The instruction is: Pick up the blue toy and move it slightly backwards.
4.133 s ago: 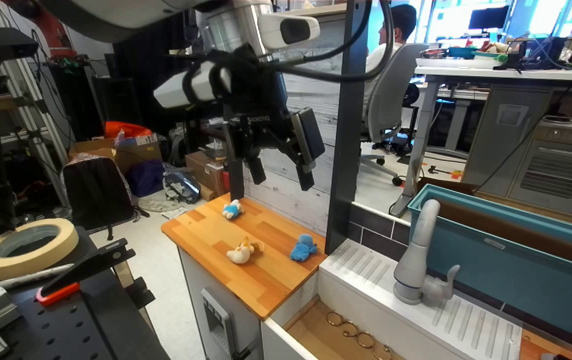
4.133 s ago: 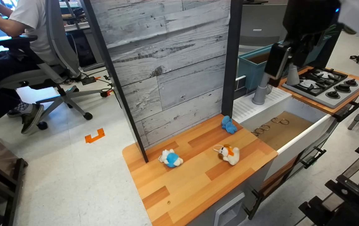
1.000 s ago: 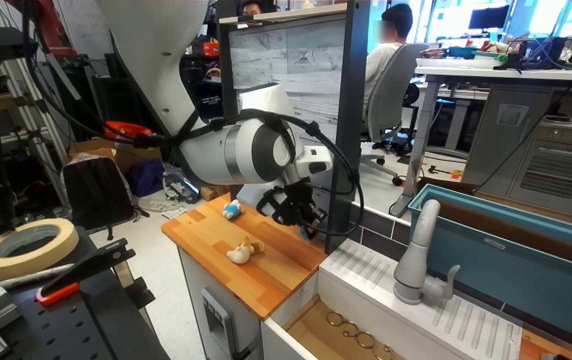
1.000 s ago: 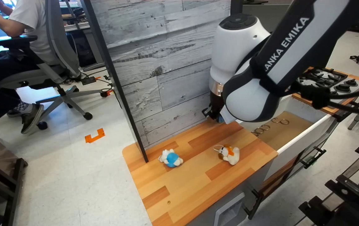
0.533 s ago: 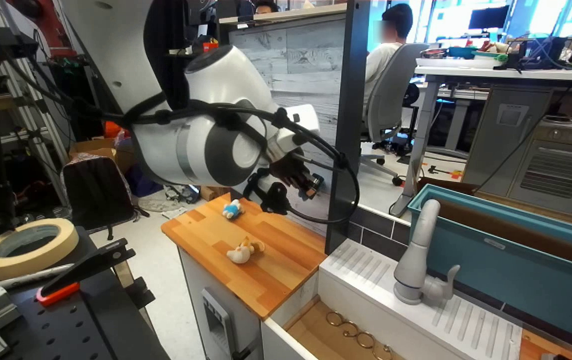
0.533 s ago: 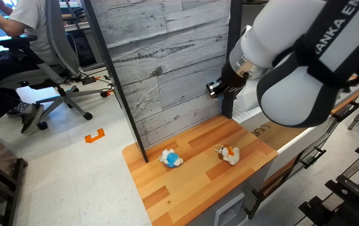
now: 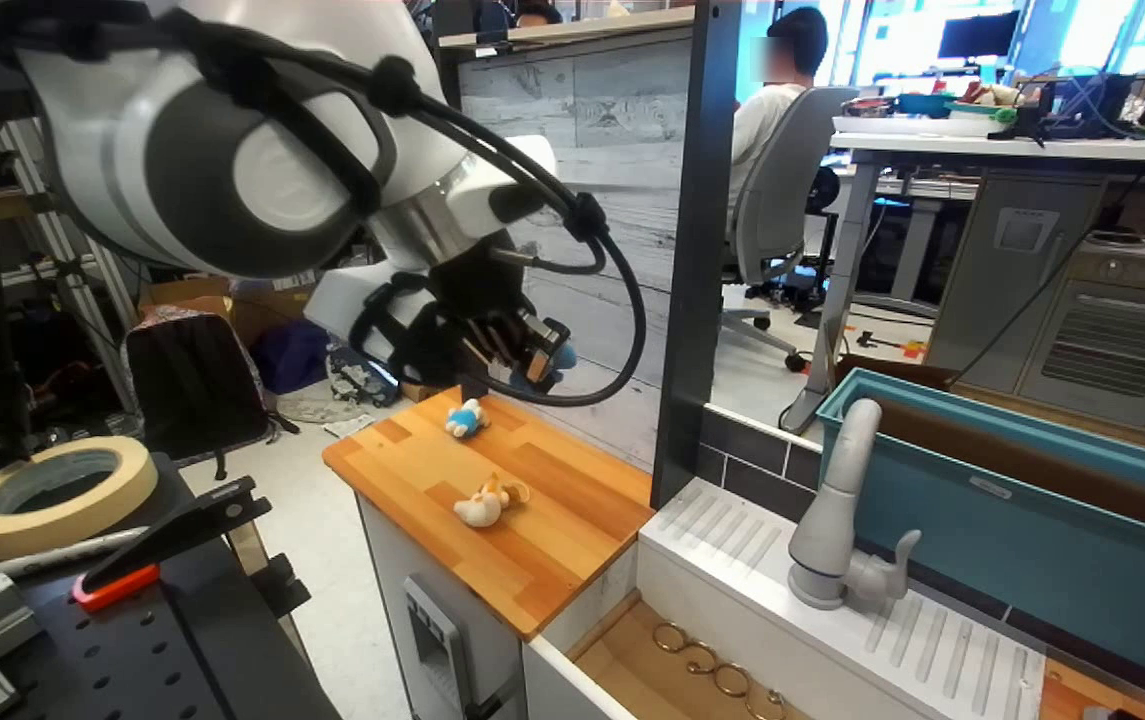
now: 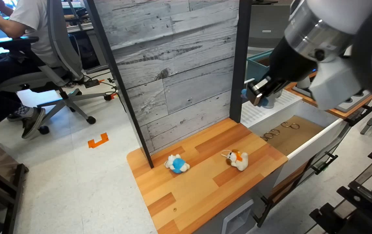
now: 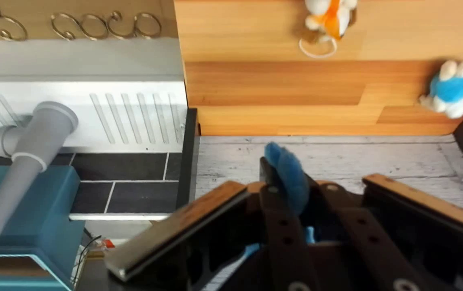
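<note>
Toy of blue plush has left the corner of the honey-brown wooden desk beside the upright black post; the jaws of my black gripper now pinch it midair. Pickup seems done, the backward placing not.

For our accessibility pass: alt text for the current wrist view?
Gripper holds a blue toy, pale panel behind. At upper right, a white-and-orange toy and a blue-and-white toy lie on a wooden counter; gray faucet at left.

Exterior views: high, oblique | Wrist view: close behind gripper | All share wooden counter
</note>
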Controlling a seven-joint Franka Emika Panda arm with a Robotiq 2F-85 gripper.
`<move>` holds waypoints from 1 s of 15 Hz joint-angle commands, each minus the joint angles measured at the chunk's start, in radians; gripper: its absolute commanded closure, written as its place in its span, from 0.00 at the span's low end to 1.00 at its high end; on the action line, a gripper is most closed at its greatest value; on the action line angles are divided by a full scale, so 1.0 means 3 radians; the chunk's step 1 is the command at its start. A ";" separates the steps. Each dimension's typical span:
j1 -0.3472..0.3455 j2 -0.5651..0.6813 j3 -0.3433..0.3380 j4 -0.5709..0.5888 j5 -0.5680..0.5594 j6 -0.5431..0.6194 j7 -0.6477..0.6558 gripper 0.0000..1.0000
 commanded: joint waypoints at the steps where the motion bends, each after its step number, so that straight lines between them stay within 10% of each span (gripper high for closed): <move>1: -0.0145 -0.0835 0.0012 -0.0772 0.0003 -0.0460 -0.0225 0.98; 9: -0.1032 -0.0730 0.0287 -0.0181 -0.0199 -0.1689 -0.0309 0.98; 15: -0.1219 -0.0038 0.0522 0.0509 -0.0285 -0.2033 -0.0369 0.98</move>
